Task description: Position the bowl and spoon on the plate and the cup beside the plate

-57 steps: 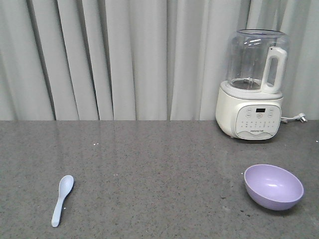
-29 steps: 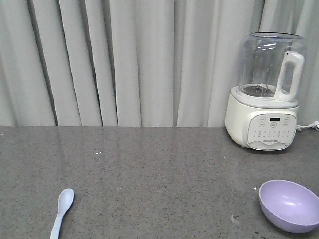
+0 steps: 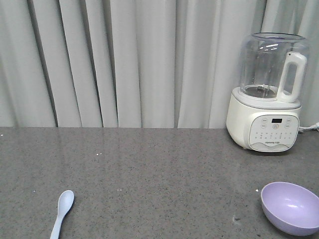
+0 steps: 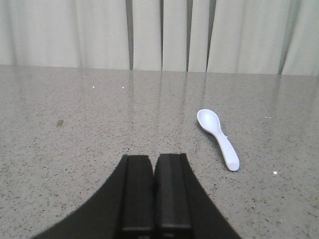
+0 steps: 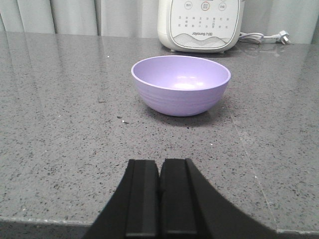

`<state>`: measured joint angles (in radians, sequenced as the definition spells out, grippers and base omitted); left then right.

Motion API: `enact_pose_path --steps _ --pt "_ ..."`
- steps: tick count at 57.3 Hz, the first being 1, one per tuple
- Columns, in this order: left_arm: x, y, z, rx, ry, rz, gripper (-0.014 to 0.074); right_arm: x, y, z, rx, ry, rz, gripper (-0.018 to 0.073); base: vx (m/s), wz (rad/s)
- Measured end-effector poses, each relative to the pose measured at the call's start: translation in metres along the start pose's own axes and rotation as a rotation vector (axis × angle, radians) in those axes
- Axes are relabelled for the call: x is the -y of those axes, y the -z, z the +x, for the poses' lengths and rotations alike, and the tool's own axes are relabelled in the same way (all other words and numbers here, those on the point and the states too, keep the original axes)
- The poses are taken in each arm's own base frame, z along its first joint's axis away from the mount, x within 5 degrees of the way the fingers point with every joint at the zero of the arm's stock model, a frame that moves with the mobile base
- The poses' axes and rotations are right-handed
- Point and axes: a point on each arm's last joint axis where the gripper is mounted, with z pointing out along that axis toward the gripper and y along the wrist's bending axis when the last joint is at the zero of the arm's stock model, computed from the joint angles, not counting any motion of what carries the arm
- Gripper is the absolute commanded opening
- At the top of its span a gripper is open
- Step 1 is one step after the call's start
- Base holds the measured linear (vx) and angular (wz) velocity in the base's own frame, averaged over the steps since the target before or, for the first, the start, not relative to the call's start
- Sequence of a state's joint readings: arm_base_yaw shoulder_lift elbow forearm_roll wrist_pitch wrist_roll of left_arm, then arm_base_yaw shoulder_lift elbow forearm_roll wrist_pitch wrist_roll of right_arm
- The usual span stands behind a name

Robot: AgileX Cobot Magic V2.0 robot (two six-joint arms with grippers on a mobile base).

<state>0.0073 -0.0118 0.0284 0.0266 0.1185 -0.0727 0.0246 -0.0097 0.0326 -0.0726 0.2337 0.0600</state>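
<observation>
The lavender bowl (image 3: 291, 207) sits upright on the grey counter at the front right, and in the right wrist view the bowl (image 5: 180, 84) lies straight ahead of my right gripper (image 5: 160, 162), which is shut and empty. A pale blue spoon (image 3: 62, 212) lies at the front left, scoop away from me. In the left wrist view the spoon (image 4: 218, 137) rests ahead and to the right of my left gripper (image 4: 153, 157), also shut with nothing in it. The plate and the cup are out of view.
A white blender (image 3: 266, 94) with a clear jug stands at the back right against grey curtains (image 3: 129, 59); its base (image 5: 201, 24) shows behind the bowl, with its cord and plug (image 5: 280, 36) trailing right. The counter's near edge (image 5: 50, 219) runs below the right gripper.
The front view has shifted: the blender and bowl have slid lower and rightward in the frame, the spoon only lower. Nothing on the counter has moved relative to the rest.
</observation>
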Motion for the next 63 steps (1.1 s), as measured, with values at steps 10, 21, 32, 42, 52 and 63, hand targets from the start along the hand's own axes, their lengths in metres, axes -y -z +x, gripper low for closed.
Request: enact_pose_path --steps 10,21,32,42,52,63 --pt "0.0 0.0 0.0 0.0 0.0 0.0 -0.0006 0.0 0.0 0.0 0.0 0.0 0.0 -0.0009 0.0 0.0" --pt "0.0 0.0 0.0 0.0 0.0 0.0 -0.0006 0.0 0.0 0.0 -0.001 0.0 0.0 -0.0009 0.0 0.0" --pt "0.0 0.0 0.0 0.0 0.0 0.0 -0.0006 0.0 0.0 0.0 -0.001 0.0 0.0 -0.0009 0.0 0.0" --pt "0.0 0.0 0.0 0.0 0.0 0.0 -0.0006 0.0 0.0 0.0 -0.001 0.0 0.0 -0.0009 0.0 0.0" --pt "0.0 0.0 -0.005 0.05 0.034 0.006 -0.0006 0.0 0.0 -0.002 0.023 0.011 0.0 -0.0009 0.0 0.0" --pt "0.002 0.005 -0.028 0.142 0.097 0.018 -0.0006 -0.001 0.006 -0.021 0.075 -0.015 -0.009 -0.0009 0.0 0.0"
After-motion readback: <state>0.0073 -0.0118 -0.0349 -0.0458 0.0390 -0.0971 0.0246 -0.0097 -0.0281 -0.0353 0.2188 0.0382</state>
